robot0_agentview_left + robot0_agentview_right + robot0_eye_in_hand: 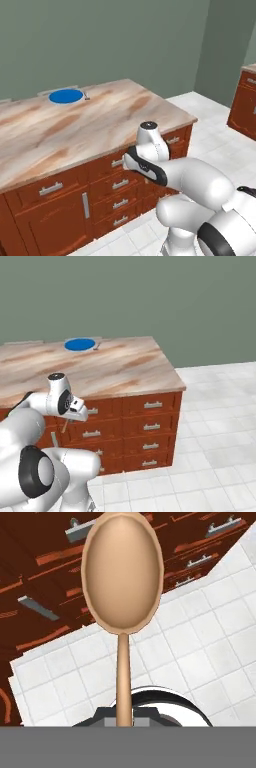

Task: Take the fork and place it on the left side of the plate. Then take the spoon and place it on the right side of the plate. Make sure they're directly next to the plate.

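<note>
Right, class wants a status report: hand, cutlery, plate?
Hand shut on spoon, low by the drawers. Fork beside plate on counter. Path to plate's other side looks open.

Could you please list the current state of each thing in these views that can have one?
spoon: held in the hand, bowl pointing away from it, off the counter, over the floor by the drawers.
hand: shut on the spoon's handle.
plate: flat on the far side of the counter.
fork: lying right beside the plate on the counter.
drawers: all shut.
</note>
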